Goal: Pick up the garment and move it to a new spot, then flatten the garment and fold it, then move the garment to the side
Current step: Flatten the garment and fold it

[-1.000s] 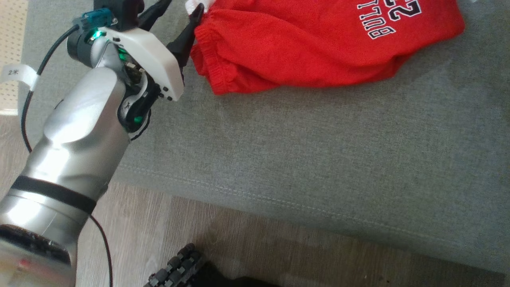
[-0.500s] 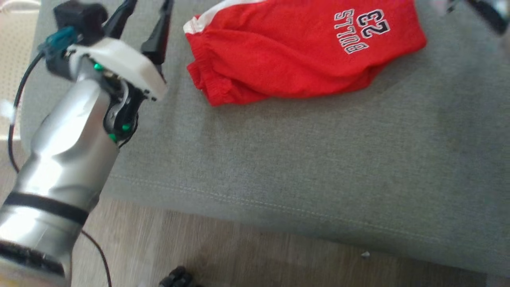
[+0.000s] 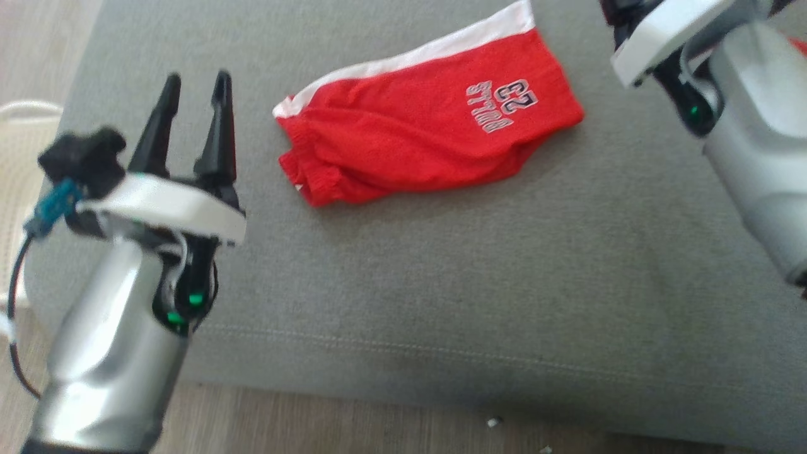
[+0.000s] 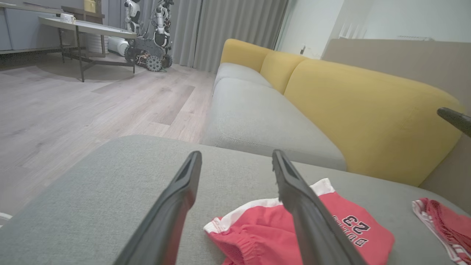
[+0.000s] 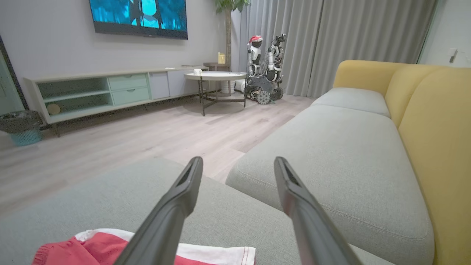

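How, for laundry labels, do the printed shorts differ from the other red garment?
The printed shorts carry BULLS 23 lettering and a broad white band; the other red garment looks meshy with striped trim. The shorts lie flat, the other garment bunched. Both are red, on the grey cushion.

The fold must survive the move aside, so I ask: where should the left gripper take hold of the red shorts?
Probably the gathered waistband of the red shorts, approached from the robot's left, where the open left gripper stands. That edge bunches thick and faces it, so one pinch likely catches the layers.
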Robot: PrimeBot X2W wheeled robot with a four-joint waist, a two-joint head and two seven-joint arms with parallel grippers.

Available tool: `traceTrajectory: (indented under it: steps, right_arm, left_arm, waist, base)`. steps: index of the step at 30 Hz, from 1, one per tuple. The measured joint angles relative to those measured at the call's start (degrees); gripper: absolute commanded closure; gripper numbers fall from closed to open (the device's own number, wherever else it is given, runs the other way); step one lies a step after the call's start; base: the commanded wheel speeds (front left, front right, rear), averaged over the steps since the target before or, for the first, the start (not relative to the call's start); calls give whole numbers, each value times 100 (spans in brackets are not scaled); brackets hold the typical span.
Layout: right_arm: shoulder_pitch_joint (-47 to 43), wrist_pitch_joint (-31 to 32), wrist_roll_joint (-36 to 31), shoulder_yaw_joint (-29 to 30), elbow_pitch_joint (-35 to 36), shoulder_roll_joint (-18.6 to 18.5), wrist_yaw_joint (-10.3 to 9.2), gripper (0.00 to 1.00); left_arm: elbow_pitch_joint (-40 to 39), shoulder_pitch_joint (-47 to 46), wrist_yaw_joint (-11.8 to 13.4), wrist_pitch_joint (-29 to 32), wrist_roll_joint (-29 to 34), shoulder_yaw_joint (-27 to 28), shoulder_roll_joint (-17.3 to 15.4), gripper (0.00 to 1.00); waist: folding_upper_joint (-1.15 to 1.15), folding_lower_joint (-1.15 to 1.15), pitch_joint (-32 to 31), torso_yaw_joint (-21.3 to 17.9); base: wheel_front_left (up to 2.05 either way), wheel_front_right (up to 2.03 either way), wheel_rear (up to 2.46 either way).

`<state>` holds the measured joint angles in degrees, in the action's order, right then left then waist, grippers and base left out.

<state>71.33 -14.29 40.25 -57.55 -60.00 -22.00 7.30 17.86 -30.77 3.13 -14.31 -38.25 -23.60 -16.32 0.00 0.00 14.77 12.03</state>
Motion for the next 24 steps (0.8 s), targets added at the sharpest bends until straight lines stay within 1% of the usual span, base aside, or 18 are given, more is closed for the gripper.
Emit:
traceTrajectory:
  steps: [3,6,7,9,10,11,13,14,15,19,22,24]
  right_arm:
    - [-330,-3,-7,385,330,19,0,0]
    - [-695,-7,-30,944,738,23,0,0]
    - [-695,-7,-30,944,738,23,0,0]
    - [-1039,-7,-135,1254,978,25,0,0]
    - [-1464,-7,-263,1567,1187,52,0,0]
    - [-1683,-7,-309,1724,1293,77,-1,0]
    - [-2086,-7,-478,2007,1492,133,-1,0]
    - [-2086,-7,-478,2007,1492,133,-1,0]
    - [-2444,-7,-617,2274,1691,212,-1,0]
    - [-3020,-7,-921,2786,2050,412,-1,0]
    - [-3455,-7,-1111,3154,2305,594,-1,0]
    - [-3780,-7,-1268,3384,2436,744,-1,0]
  left_arm:
    - [-331,460,25,0,103,268,103,0]
    - [-587,830,42,-1,240,482,232,0]
    - [-587,830,42,-1,240,482,232,0]
    - [-728,1056,41,-11,331,612,312,0]
    - [-840,1289,40,-25,432,725,377,0]
    - [-888,1404,40,-25,471,798,420,0]
    - [-977,1624,32,-25,546,924,512,0]
    - [-977,1624,32,-25,546,924,512,0]
    - [-1049,1827,-18,-27,632,1043,613,0]
    - [-1157,2178,-169,-34,816,1308,835,0]
    - [-1227,2413,-386,-34,965,1410,1036,0]
    - [-1230,2581,-455,-34,1057,1557,1161,0]
  waist:
    - [0,0,-238,-116]
    - [0,0,-462,-226]
    - [0,0,-462,-226]
    - [0,0,-602,-294]
    - [0,0,-725,-367]
    - [0,0,-778,-403]
    - [0,0,-865,-472]
    - [0,0,-865,-472]
    - [0,0,-937,-539]
    - [0,0,-1015,-644]
    - [0,0,-1071,-680]
    - [0,0,-1098,-703]
  base:
    - [0,0,0]
    - [0,0,0]
    - [0,0,0]
    - [0,0,0]
    - [0,0,0]
    - [0,0,0]
    - [0,0,0]
    - [0,0,0]
    - [0,0,0]
    - [0,0,0]
    - [0,0,0]
    - [0,0,0]
